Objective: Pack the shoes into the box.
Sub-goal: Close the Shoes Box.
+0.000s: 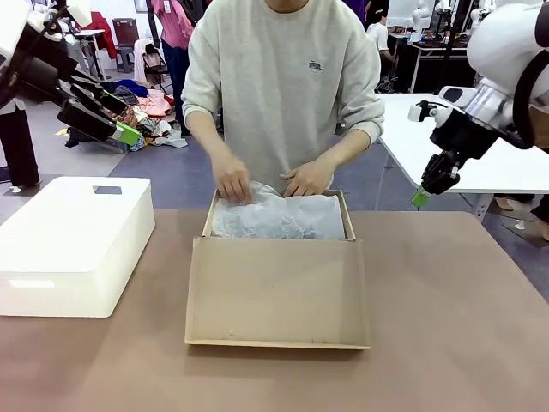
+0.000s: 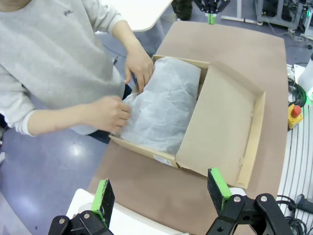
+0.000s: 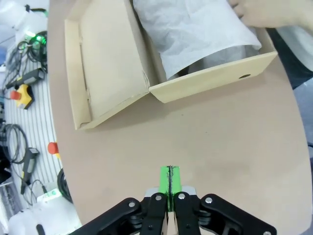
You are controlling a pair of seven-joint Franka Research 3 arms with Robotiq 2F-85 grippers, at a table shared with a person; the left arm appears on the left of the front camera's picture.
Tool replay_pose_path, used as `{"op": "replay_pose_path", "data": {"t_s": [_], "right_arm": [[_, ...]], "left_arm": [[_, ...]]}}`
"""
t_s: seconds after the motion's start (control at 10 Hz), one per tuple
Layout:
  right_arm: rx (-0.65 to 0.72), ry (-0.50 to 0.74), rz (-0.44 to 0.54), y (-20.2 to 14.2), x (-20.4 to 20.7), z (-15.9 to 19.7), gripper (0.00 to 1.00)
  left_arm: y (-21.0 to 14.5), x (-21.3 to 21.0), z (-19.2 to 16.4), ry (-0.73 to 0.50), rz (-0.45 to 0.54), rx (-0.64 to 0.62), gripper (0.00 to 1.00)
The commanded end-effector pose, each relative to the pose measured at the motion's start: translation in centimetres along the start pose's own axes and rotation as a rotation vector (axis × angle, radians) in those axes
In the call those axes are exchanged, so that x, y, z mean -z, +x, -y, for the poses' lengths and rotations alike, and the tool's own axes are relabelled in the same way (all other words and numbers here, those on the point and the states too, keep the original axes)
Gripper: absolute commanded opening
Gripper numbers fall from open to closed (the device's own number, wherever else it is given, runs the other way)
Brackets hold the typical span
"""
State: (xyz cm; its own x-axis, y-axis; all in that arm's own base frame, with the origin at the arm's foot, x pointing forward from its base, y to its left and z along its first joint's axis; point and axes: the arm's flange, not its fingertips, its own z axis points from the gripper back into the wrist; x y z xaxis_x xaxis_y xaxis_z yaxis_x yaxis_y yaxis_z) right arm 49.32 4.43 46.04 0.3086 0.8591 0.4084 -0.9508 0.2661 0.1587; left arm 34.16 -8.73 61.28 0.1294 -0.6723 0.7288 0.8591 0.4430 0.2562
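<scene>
A robotics lab was what was shown here, no home and no shop. A white robot arm was brought in at the right of a brown work table, and a second arm was held raised at the left. Beside the table, a red emergency-stop button on a yellow base was seen among loose cables. Farther off, a white table was set on blue-grey flooring, a heap of clothes was left on the floor, and a dark bench was stood at the far right.
</scene>
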Motion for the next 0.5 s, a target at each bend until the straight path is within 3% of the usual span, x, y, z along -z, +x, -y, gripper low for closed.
{"op": "replay_pose_path", "data": {"t_s": [0.0,0.4], "right_arm": [[-0.076,0.016,0.069,-1.6,1.6,-0.2,0.0],[-0.102,0.042,0.119,-2.5,4.2,-0.6,0.0]], "left_arm": [[-0.2,0.0,-0.1,-0.015,0.012,0.012,1.0],[-0.2,0.0,-0.1,-0.015,0.012,0.012,1.0]]}}
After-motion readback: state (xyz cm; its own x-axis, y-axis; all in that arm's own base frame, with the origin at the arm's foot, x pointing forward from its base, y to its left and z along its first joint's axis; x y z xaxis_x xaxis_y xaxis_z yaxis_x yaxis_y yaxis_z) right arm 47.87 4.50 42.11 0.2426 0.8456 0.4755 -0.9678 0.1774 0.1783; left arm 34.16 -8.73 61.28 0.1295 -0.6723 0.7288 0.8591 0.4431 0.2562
